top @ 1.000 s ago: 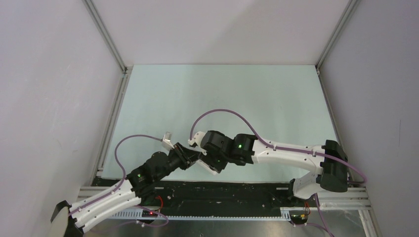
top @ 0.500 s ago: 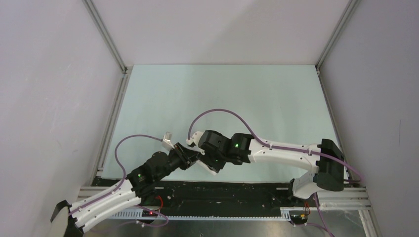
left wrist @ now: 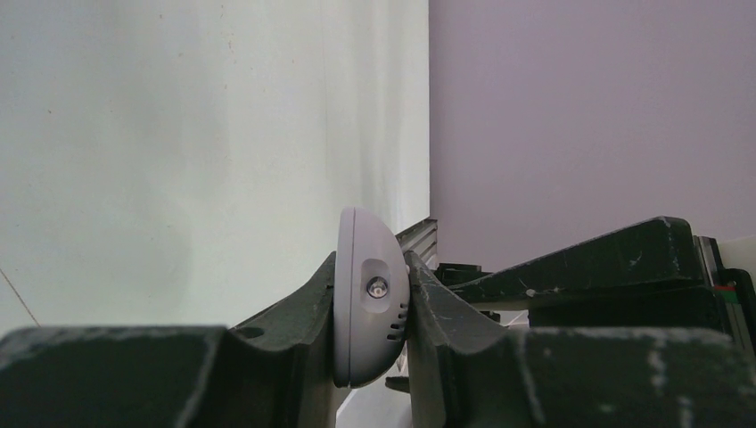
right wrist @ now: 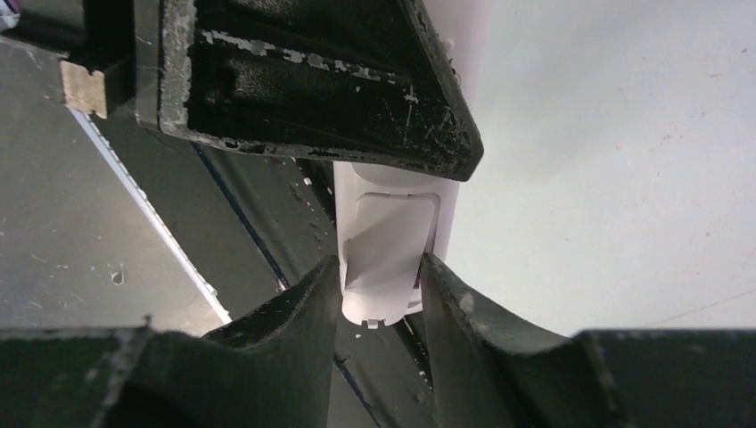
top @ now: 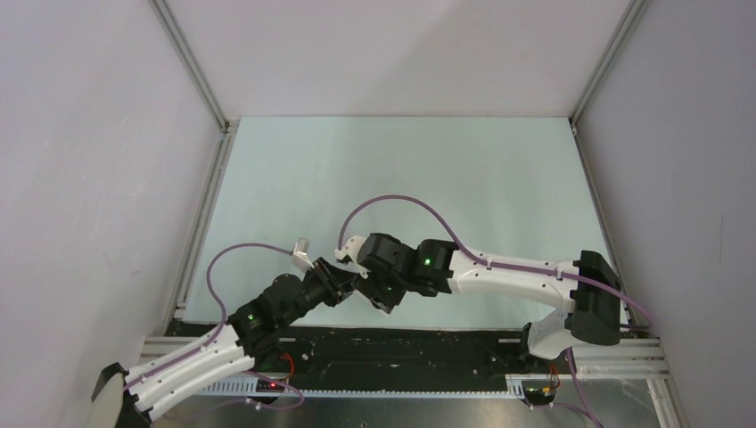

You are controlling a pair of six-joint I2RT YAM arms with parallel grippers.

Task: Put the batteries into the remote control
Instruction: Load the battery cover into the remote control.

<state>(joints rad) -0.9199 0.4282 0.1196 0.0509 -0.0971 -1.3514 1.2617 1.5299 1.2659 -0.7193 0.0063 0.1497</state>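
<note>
This is a robot lab cell. A pale green tabletop [top: 401, 169] is boxed in by plain white walls [top: 89, 178] on aluminium rails [top: 189, 62], and two cabled arms [top: 517, 272] are bolted along a black strip [top: 428, 345].

Overhead; wrists close on remote control [left wrist: 367, 303]

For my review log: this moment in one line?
left gripper: shut on small white plastic remote control | right gripper: flanks its end | batteries: unseen

In the right wrist view, the left hand [left wrist: 373, 266] hides the far end of the remote [right wrist: 392, 223]; from above, both hands cover nearly all of it. Whether the right hand [right wrist: 379, 266] grips it is unclear.
</note>
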